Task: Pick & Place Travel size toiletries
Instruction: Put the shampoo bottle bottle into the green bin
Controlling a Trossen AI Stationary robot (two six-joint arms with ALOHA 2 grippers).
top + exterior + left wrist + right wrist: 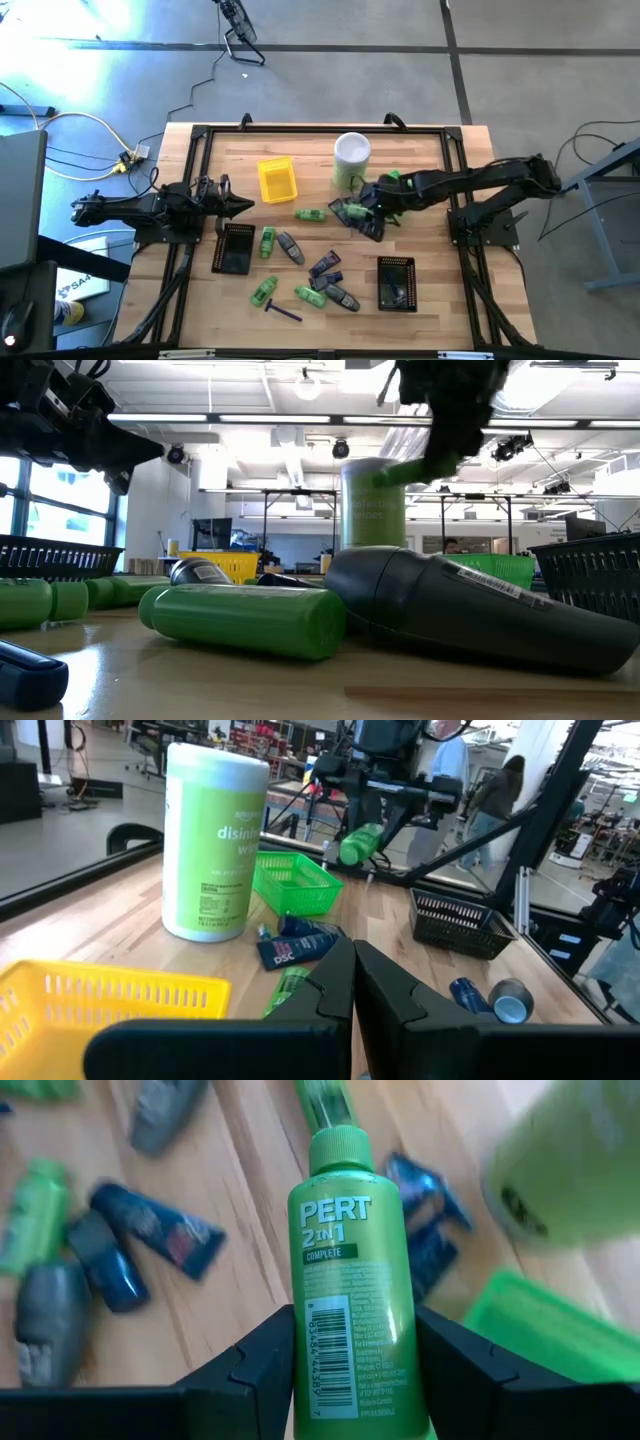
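The pale wooden slatted table (440,310) fills the middle of the high view. Left of centre, the left gripper (243,206) hangs with its fingers pressed together on nothing, just above the black mesh tray (233,250). Right of centre, beside the tall pale-green canister with a white lid (351,158), the right gripper (384,190) is raised off the table, grasping a bright green plastic bottle labelled PERT 2 in 1 (347,1285) between its fingers. Other green bottles, grey ovals and navy packets lie scattered across the lower centre.
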